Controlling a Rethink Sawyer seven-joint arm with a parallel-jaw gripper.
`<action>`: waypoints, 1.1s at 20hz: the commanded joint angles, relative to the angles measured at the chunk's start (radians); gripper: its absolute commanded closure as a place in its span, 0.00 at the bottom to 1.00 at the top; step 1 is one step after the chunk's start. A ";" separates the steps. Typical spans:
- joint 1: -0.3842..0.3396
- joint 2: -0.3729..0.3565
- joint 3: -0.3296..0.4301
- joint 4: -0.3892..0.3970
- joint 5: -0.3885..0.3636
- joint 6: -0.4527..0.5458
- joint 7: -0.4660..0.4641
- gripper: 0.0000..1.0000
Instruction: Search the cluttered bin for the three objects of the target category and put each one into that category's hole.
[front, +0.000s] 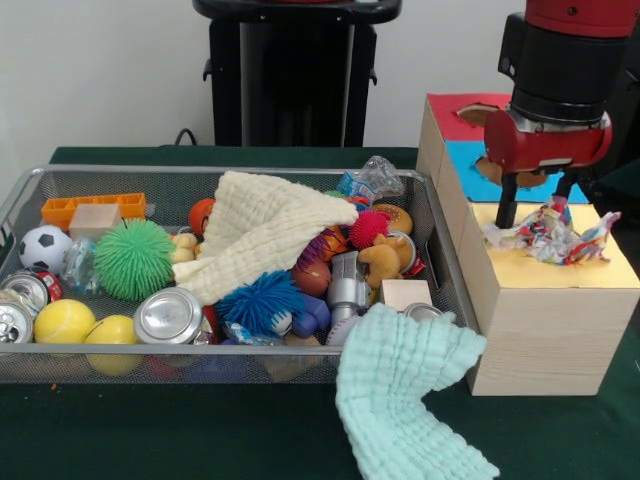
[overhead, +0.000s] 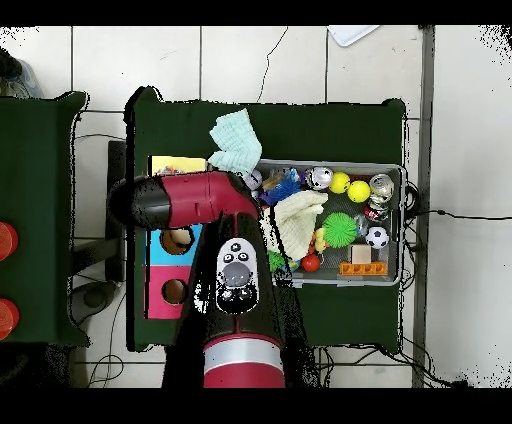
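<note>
The wire-mesh bin (front: 120, 362) holds mixed clutter and also shows in the overhead view (overhead: 402, 225). One crumpled whitish wrapper (front: 551, 233) with red, yellow and blue patches lies on the yellow top of the wooden box (front: 545, 320). My gripper (front: 536, 210) hangs right over it, fingers apart, the left fingertip (front: 506, 218) at the wrapper's left end. A second crinkly wrapper (front: 368, 181) lies at the bin's back right corner. In the overhead view my arm (overhead: 215, 200) hides the gripper. More crinkly clear plastic shows between the soccer ball and the green spiky ball.
A cream cloth (front: 265, 230) drapes over the bin's middle and a mint cloth (front: 405, 400) hangs over its front right corner. Spiky balls, cans, balls and blocks fill the bin. The box row has blue (front: 480, 172) and red (front: 465, 108) tops with holes.
</note>
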 joint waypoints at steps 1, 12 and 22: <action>-0.072 -0.063 0.058 0.084 0.070 0.210 0.095 0.00; -0.082 -0.063 0.090 0.058 0.126 0.268 0.105 0.00; -0.075 -0.071 0.075 0.101 0.168 0.196 0.156 1.00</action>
